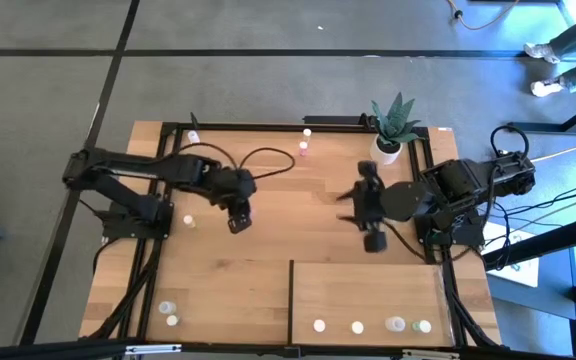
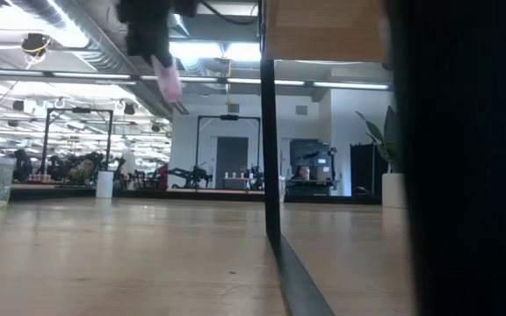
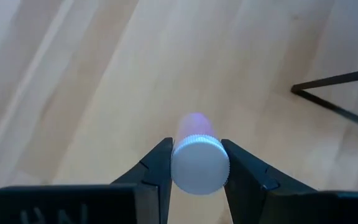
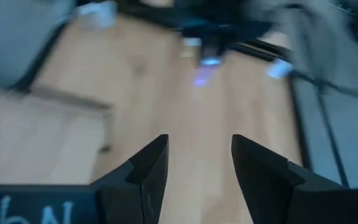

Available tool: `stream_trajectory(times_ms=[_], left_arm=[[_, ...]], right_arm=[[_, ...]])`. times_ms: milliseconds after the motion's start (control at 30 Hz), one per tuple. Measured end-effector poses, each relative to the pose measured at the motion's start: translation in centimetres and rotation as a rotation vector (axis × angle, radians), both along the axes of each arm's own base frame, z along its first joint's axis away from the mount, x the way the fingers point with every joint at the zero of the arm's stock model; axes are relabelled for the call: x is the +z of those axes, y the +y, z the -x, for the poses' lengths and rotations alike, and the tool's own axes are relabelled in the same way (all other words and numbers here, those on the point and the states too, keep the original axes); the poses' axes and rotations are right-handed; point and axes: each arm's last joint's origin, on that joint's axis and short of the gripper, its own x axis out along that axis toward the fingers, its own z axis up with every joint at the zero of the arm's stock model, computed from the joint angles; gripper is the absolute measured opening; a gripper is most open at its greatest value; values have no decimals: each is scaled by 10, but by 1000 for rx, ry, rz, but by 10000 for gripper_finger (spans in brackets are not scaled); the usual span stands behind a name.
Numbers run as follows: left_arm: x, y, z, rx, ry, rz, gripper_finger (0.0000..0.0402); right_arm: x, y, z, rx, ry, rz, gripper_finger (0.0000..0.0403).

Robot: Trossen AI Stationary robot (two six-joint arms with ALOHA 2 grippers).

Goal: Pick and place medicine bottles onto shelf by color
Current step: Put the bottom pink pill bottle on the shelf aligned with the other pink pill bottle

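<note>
Pink bottle (image 3: 196, 158) pinched between left gripper (image 3: 196, 168) fingers, white cap toward the wrist, raised above the wooden table (image 1: 258, 260). Right gripper (image 4: 199, 163) fingers spread, empty, over table beside shelf (image 1: 368, 290).

Probably robotics lab: more arm rigs (image 2: 191, 175), exposed ceiling ducts (image 2: 104, 48)

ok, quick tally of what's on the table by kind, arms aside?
Bottles: 11 that I can make out (4 on the shelf, 6 on the bare tabletop, 1 pink bottle in the left gripper)
Potted plant: 1
Shelf: 1
Total: 13
</note>
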Motion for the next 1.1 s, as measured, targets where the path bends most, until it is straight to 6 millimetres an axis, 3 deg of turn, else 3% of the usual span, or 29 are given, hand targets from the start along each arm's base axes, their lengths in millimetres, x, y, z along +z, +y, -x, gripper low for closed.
stream_trajectory(times_ms=[133, 367, 733, 1100], left_arm=[[-4, 9, -24, -82, 35, -57, 102], [-19, 28, -64, -209, 105, -133, 102], [-52, 48, -102, -246, 94, -125, 102], [-97, 54, -125, -282, 157, -122, 102]], right_arm=[[1, -9, -1, -228, -66, -35, 178], [1, -24, -4, -419, -122, -117, 178], [0, -38, -7, -470, -113, -121, 178], [0, -44, -8, -467, -102, -86, 178]])
